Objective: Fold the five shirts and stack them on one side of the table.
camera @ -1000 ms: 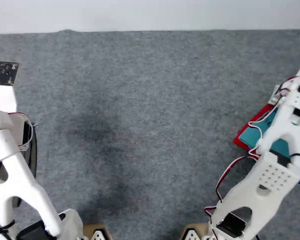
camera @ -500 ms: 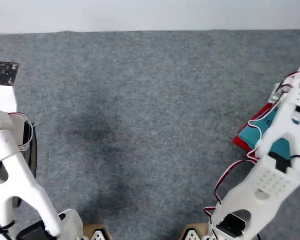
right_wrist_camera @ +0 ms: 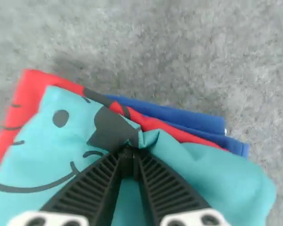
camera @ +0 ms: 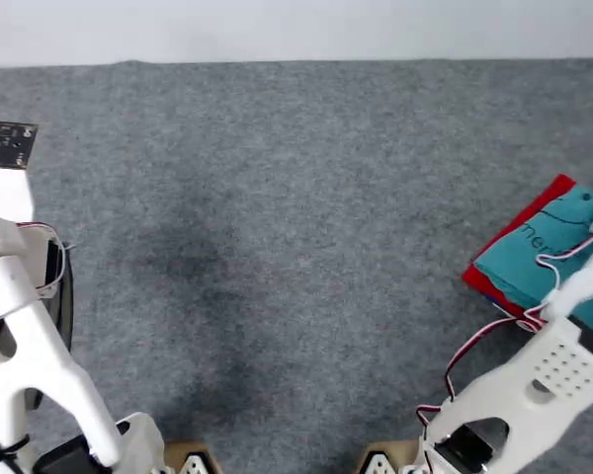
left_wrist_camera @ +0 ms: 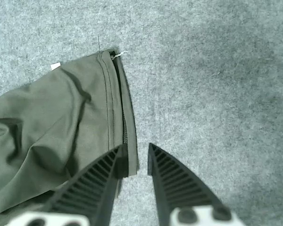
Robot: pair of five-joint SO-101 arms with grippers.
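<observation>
High view: shirts at both table edges

Left: olive shirt [left_wrist_camera: 61, 127] rumpled on the grey mat [camera: 296, 197]; left gripper [left_wrist_camera: 137, 150] fingers slightly apart, one tip over its hem. Right edge: teal shirt [camera: 534, 262] atop red shirt [right_wrist_camera: 30, 89] and blue shirt [right_wrist_camera: 188, 122]; right gripper [right_wrist_camera: 129, 155] pinched closed on a teal fold.

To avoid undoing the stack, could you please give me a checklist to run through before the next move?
1. Right gripper has its jaws shut on the teal cotton shirt: ok.
2. Teal shirt lying flat: not ok, fabric bunches at the jaws.
3. Red fabric shirt and blue fabric shirt lie beneath it: ok.
4. Left gripper has open jaws straddling the hem of the olive-green fabric shirt: ok.
5. Olive-green shirt folded: cannot tell.
6. All five shirts accounted for: cannot tell.
</observation>
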